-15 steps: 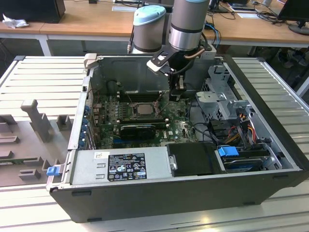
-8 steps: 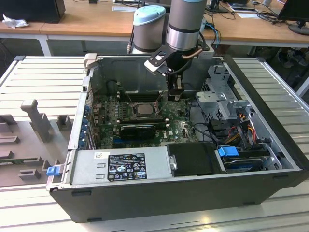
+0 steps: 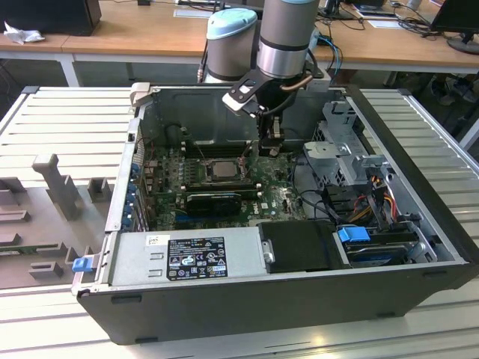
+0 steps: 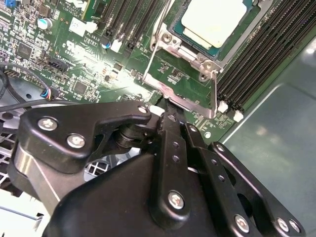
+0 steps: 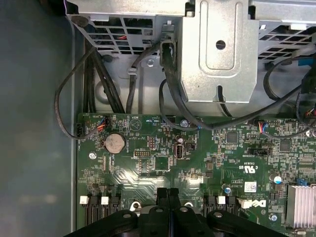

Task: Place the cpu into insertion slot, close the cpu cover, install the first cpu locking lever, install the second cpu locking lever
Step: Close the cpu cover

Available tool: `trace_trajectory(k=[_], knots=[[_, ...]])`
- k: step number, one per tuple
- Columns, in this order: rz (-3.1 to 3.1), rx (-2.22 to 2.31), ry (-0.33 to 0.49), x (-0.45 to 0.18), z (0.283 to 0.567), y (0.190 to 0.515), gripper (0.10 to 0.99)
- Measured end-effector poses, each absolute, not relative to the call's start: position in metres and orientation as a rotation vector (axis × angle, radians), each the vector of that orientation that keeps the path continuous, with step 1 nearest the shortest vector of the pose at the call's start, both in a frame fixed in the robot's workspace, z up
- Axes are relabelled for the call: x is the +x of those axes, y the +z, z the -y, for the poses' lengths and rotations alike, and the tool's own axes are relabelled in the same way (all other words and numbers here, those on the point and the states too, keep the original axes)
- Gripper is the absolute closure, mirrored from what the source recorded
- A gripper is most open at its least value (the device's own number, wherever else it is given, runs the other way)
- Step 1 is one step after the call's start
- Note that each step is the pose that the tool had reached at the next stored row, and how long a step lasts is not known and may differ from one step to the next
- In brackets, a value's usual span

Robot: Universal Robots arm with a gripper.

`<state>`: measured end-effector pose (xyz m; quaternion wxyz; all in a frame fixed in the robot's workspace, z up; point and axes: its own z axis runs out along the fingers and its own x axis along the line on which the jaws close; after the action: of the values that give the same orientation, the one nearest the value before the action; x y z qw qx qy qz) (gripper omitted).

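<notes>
Silvery-beige cpu [image 4: 212,22] seated in the insertion slot [image 4: 177,25] near the middle of the green board [image 4: 98,64], with the cpu cover [image 4: 190,52] still raised open beside it. The gripper [image 4: 167,104] stands at the cover's edge, jaws drawn together with nothing visible between them, beside a wire locking lever [image 4: 154,52]. Placement is judged done, but the cover is not yet closed; whether either lever is latched cannot be told.

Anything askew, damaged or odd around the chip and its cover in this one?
Nothing stands out. The cpu lies flat and square in the insertion slot, the cpu cover standing open beside it, with no bent or loose part showing on the board nearby. The gripper is shut close beside the cover's edge.
</notes>
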<state>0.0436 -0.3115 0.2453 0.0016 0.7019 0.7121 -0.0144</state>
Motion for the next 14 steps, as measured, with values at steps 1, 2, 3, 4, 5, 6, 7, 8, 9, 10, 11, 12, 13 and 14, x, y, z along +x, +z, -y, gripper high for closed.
trace_trajectory(k=[1,2,3,4,5,6,7,8,9,10,11,12,13,14], knots=[[-2.235,2.203,-0.045,0.0432,0.3115,0.2453,0.98],[-2.235,2.203,-0.045,0.0428,0.3115,0.2453,0.98],[-2.235,2.203,-0.045,0.0425,0.3115,0.2453,0.98],[-2.235,2.203,-0.045,0.0423,0.3115,0.2453,0.98],[-2.235,2.203,-0.045,0.0421,0.3115,0.2453,0.98],[-2.235,2.203,-0.045,0.0419,0.3115,0.2453,0.98],[-2.235,2.203,-0.045,0.0417,0.3115,0.2453,0.98],[-2.235,2.203,-0.045,0.0415,0.3115,0.2453,0.98],[-2.235,2.203,-0.045,0.0414,0.3115,0.2453,0.98],[-2.235,2.203,-0.045,0.0411,0.3115,0.2453,0.98],[-2.235,2.203,-0.045,0.041,0.3115,0.2453,0.98],[-2.235,2.203,-0.045,0.04,0.3115,0.2453,0.98],[-2.235,2.203,-0.045,0.0396,0.3115,0.2453,0.98],[-2.235,2.203,-0.045,0.0395,0.3115,0.2453,0.98]])
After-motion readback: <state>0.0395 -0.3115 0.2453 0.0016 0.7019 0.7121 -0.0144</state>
